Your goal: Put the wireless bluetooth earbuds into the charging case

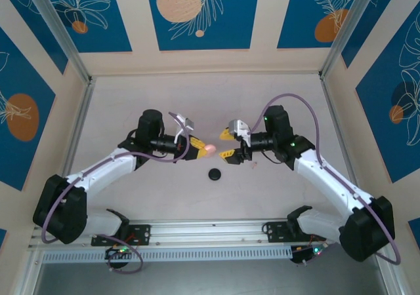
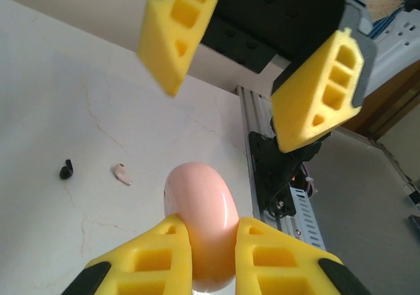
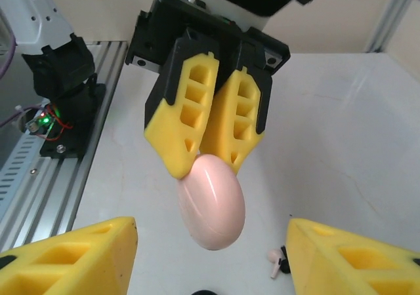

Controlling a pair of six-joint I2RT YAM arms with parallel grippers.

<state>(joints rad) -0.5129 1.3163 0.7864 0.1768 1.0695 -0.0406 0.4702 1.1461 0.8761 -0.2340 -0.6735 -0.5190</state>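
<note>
Top view, left gripper (image 1: pixel 200 149): clamped on the pink charging case (image 1: pixel 209 149), held above the table (image 1: pixel 131 111) near its middle.
Top view, right gripper (image 1: pixel 227 144): faces the left one, yellow fingers apart, tips just beside the case, nothing gripped.
Top view, black round disc (image 1: pixel 214 174): lies flat on the table, just in front of the two grippers.
Top view, earbuds (image 1: pixel 253 166): tiny specks on the table under the right wrist, too small to tell apart.

Left wrist view, left gripper (image 2: pixel 211 228): both yellow fingers pressed on the sides of the pink charging case (image 2: pixel 200 190), which sticks out past the tips, lid closed.
Left wrist view, right gripper (image 2: pixel 230 111): opposite and higher, jaws standing wide.
Left wrist view, earbuds: a black earbud (image 2: pixel 65 170) and a pale pink earbud (image 2: pixel 121 174) lie on the table, near each other but not touching.

Right wrist view, right gripper (image 3: pixel 211 221): fingers spread to either side of the frame, clear of the case.
Right wrist view, left gripper (image 3: pixel 209 167): pinches the top of the egg-shaped case (image 3: pixel 211 206), which hangs below its fingertips.
Right wrist view, earbuds: the pink one (image 3: pixel 273 256) and the black one (image 3: pixel 284 261) lie side by side on the table, beside the right-hand finger.
</note>
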